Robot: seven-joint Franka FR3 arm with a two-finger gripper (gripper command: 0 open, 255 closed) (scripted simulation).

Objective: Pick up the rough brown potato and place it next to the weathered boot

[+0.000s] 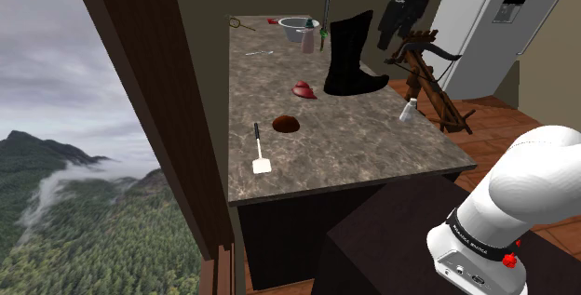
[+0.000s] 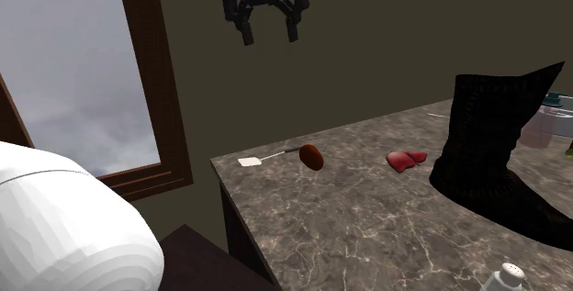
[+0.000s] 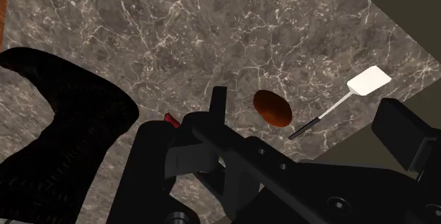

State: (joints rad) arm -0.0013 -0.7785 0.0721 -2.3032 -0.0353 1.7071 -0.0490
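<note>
A: Arm?
B: Black two-finger gripper (image 2: 270, 34) hangs high over marbled stone counter (image 2: 367, 225), jaws spread, empty.
A: Potato?
B: Rough brown oval potato (image 2: 311, 156) on counter near white spatula (image 2: 250, 162), apart from tall black boot (image 2: 496, 151).
A: Containers?
B: Pale bowl (image 1: 298, 27), contents unclear.

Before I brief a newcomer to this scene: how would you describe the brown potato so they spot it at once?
On the brown marbled counter by the window stands a tall black boot. Nearer the shoulder camera, beside a white spatula, lies the potato: a reddish-brown oval, darker and rounder than the red lump by the boot.
</note>
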